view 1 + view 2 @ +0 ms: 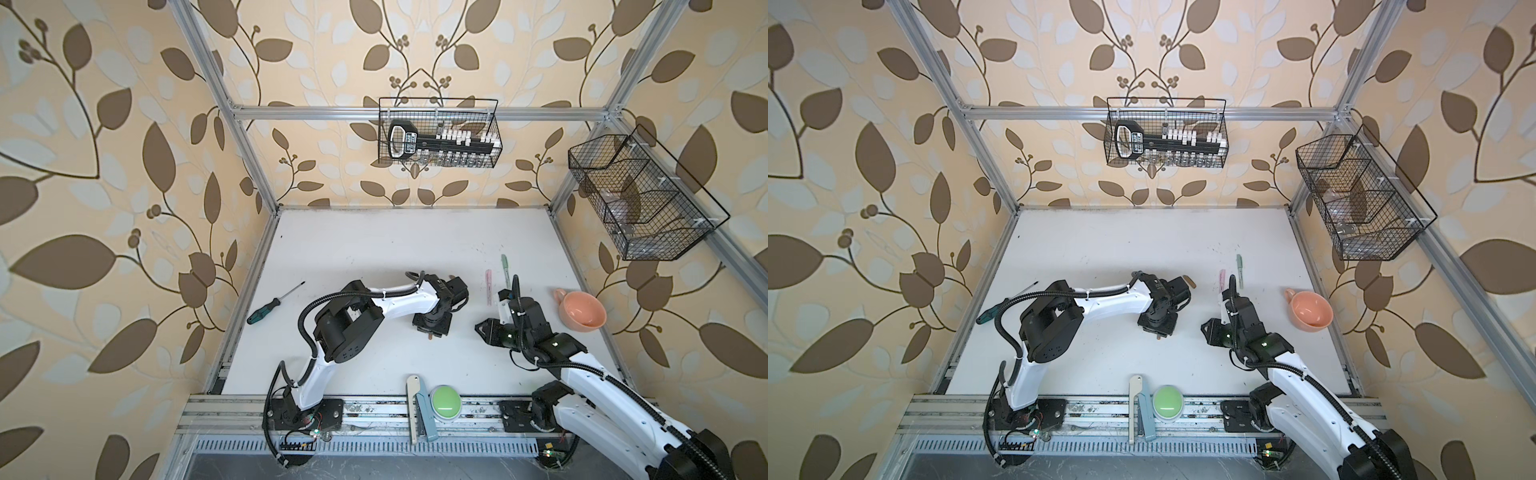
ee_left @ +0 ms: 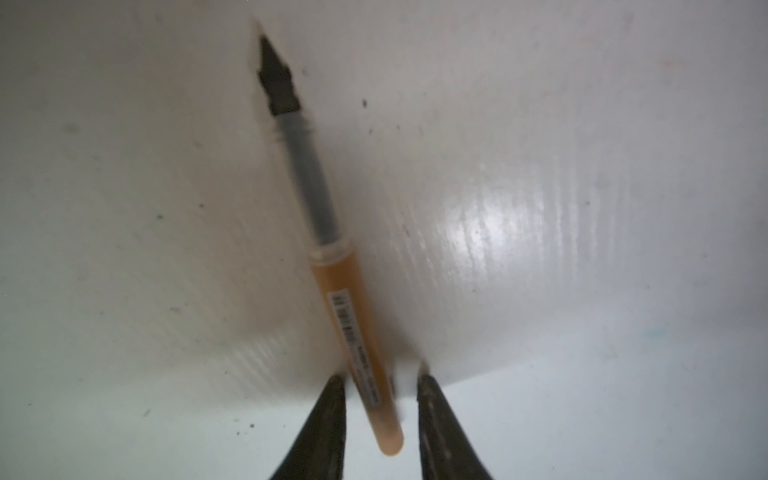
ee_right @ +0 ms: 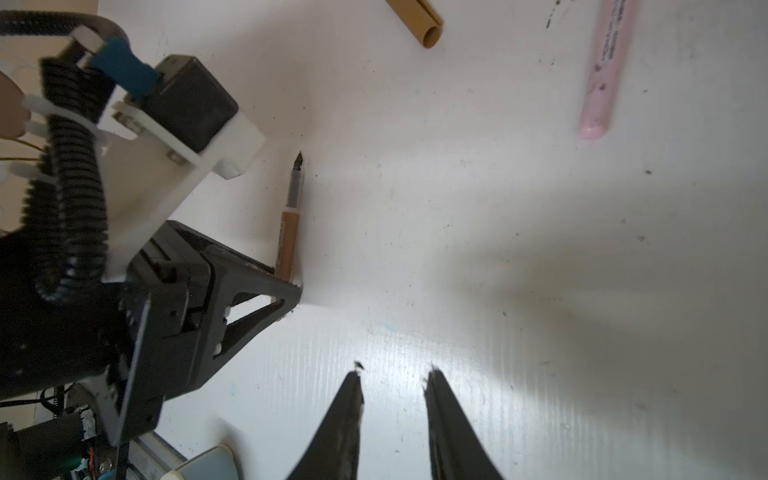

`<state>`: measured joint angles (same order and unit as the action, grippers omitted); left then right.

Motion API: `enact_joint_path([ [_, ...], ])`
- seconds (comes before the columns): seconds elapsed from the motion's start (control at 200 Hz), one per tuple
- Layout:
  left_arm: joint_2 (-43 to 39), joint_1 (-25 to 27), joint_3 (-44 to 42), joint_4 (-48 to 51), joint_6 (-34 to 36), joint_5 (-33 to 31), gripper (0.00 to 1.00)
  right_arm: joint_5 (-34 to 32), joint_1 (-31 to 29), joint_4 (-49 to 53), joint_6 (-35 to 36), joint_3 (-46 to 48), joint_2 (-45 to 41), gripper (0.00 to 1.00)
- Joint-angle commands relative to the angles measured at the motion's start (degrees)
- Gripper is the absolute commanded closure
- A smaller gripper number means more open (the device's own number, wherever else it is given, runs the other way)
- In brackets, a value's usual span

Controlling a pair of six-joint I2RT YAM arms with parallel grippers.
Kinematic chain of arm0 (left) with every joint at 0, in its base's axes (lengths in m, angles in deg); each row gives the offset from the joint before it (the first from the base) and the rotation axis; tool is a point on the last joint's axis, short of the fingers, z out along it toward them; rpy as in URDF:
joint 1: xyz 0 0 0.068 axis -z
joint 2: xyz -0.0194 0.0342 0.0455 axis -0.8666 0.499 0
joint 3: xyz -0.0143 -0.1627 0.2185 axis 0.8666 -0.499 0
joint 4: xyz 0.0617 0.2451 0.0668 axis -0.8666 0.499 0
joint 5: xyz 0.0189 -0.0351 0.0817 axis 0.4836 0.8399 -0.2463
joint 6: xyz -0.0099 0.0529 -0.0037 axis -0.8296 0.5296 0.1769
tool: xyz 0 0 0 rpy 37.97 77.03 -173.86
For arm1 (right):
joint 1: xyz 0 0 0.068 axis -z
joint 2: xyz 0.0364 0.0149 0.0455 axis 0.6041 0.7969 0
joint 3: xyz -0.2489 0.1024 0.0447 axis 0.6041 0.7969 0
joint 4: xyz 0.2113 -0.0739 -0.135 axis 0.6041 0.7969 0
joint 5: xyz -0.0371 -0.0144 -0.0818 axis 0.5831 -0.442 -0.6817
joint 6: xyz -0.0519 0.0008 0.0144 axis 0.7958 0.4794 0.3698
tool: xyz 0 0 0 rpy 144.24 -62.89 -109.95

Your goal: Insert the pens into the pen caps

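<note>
On the white table (image 1: pixel 365 249) the brown pen (image 2: pixel 345 299) was straddled at its rear end by the left gripper (image 2: pixel 381 372), jaws apart and not yet clamped, seemingly so the tip was left free for the brown cap (image 3: pixel 415 18), while the right gripper (image 3: pixel 394 371) was held open and empty.

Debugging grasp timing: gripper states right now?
Left gripper: open, jaws straddling the brown pen, not clamped.
Right gripper: open, empty.
</note>
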<state>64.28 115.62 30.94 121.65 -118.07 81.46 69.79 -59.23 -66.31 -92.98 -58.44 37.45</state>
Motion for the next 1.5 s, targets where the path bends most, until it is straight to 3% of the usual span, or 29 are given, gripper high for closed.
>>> enact_joint_path([
  [0.0,-0.8,0.3,-1.9,-1.7,1.5,-0.1,0.79,0.6,-0.7,-2.1,-0.8,0.8,1.2,0.71],
  [0.345,-4.6,0.3,-6.9,-6.1,4.4,-1.3,0.97,2.9,-2.2,-10.6,-3.3,0.8,8.2,0.71],
  [0.42,-7.0,0.3,-9.4,-9.2,5.1,-1.5,0.99,4.8,-2.2,-15.1,-5.0,1.4,10.3,0.66],
  [0.585,-12.3,0.3,-14.2,-16.1,5.8,0.0,1.0,6.5,-3.3,-28.7,-12.0,4.3,13.2,0.62],
  [0.865,-16.4,0.4,-17.3,-21.5,6.0,3.5,0.98,7.7,-5.1,-41.2,-15.2,3.7,22.5,0.56],
  [1.26,-16.4,0.7,-16.5,-22.0,5.8,6.1,0.99,8.4,-4.7,-48.2,-16.3,1.2,30.2,0.54],
  [1.494,-16.4,1.4,-15.1,-20.6,6.6,6.5,0.99,10.4,-3.6,-53.6,-18.0,1.0,34.2,0.6],
])
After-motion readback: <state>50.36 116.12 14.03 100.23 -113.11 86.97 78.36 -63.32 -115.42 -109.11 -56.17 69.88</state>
